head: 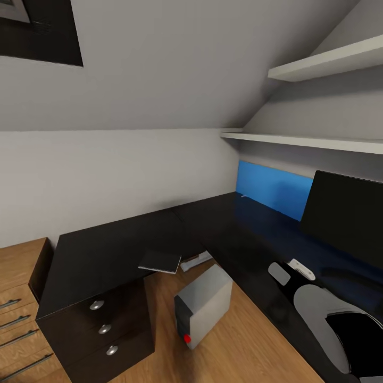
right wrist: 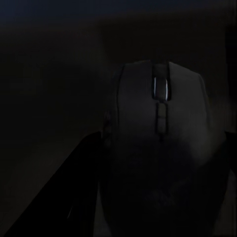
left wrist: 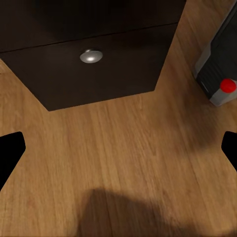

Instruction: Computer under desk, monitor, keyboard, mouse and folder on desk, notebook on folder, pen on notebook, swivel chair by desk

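The black corner desk [head: 111, 244] has drawers with silver knobs [left wrist: 91, 56]. On the wooden floor beneath it lies the grey computer [head: 203, 310], its red button [left wrist: 227, 85] facing out. The black monitor [head: 346, 218] stands on the desk at right. On the wall beside it is a blue panel [head: 274, 189]. A dark notebook [head: 159, 261] overhangs the desk's inner edge. My right gripper [head: 290, 271] hovers low over the desktop in front of the monitor, shut on the dark mouse [right wrist: 160, 128]. Above the floor by the lowest drawer, my left gripper [left wrist: 118, 150] is open and holds nothing.
A pale flat object [head: 196, 260] peeks out from under the desk behind the computer. A light wooden drawer cabinet [head: 18, 298] stands left of the desk. Two white shelves [head: 319, 64] hang above the desk's right wing under a sloped ceiling.
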Robot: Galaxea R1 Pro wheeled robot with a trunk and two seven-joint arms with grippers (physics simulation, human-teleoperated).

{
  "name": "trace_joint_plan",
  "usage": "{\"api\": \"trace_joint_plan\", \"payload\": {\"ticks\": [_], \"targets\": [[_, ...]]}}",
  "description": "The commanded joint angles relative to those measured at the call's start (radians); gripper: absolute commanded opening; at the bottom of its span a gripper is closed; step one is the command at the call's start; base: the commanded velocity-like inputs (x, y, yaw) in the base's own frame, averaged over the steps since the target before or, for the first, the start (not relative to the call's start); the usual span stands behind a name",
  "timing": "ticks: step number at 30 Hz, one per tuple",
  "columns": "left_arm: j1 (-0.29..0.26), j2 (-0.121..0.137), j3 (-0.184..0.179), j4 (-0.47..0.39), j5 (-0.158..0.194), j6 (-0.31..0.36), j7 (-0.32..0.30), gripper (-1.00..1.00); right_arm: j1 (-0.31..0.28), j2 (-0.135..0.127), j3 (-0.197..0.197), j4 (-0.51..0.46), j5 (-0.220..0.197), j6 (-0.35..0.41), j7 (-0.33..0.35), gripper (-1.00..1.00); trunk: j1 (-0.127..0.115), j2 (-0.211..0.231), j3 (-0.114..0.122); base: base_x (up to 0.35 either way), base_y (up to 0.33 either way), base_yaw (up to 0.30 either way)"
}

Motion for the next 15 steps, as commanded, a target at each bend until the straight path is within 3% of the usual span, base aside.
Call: {"api": "trace_joint_plan", "payload": {"ticks": [1,15], "targets": [[0.0,0.0,0.0,-0.001,0.01,-0.003,0.001,1.0,-0.001,-0.001,0.008,-0.001,-0.012,-0.005,-0.008,-1.0,0.0,-0.001,-0.001,0.0,0.0,0.0],[0.0,0.001,0.0,-0.001,0.009,-0.005,0.001,1.0,-0.001,-0.002,0.008,-0.001,-0.011,-0.005,-0.02,-1.0,0.0,-0.001,-0.001,0.0,0.0,0.0]]}}
